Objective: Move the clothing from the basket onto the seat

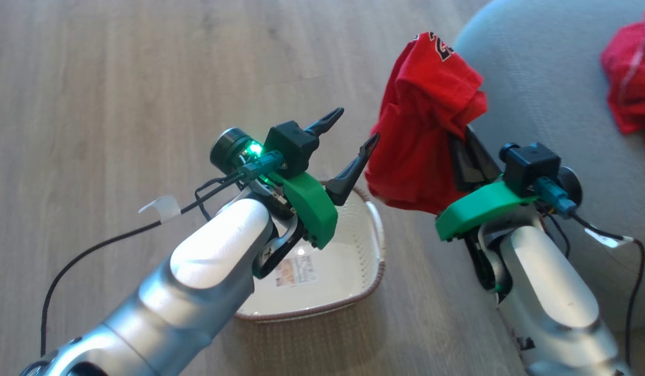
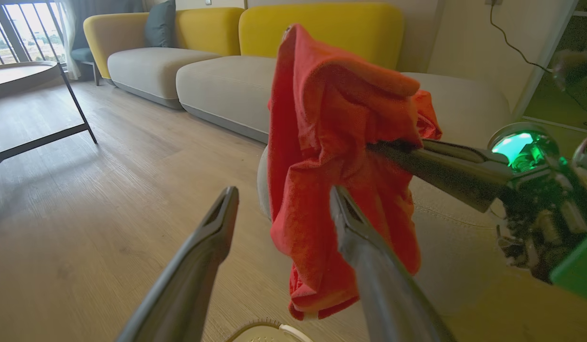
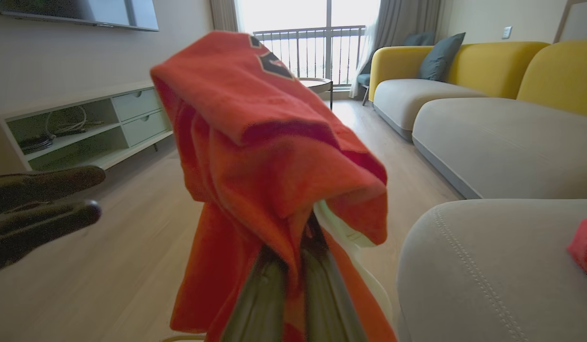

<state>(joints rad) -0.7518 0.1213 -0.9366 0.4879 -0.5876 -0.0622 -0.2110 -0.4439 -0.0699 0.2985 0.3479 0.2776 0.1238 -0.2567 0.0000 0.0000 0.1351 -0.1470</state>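
My right gripper (image 1: 466, 138) is shut on a red garment (image 1: 429, 120) with a number print, held in the air beside the grey seat (image 1: 541, 78). The cloth drapes over the fingers and hides their tips (image 3: 293, 142). A second red garment (image 1: 633, 78) lies on the seat at the far right. The cream basket (image 1: 348, 277) with a brown rim sits on the floor below my left arm, its label sticker showing inside. My left gripper (image 1: 354, 130) stands open above the basket, just left of the hanging garment (image 2: 331, 156), with nothing between its fingers.
Wooden floor (image 1: 119, 78) spreads to the left and behind the basket. A yellow and grey sofa (image 2: 217, 76) lines the far wall, a dark-legged table (image 2: 32, 76) stands at the left, and a low cabinet (image 3: 84, 128) runs under a wall screen.
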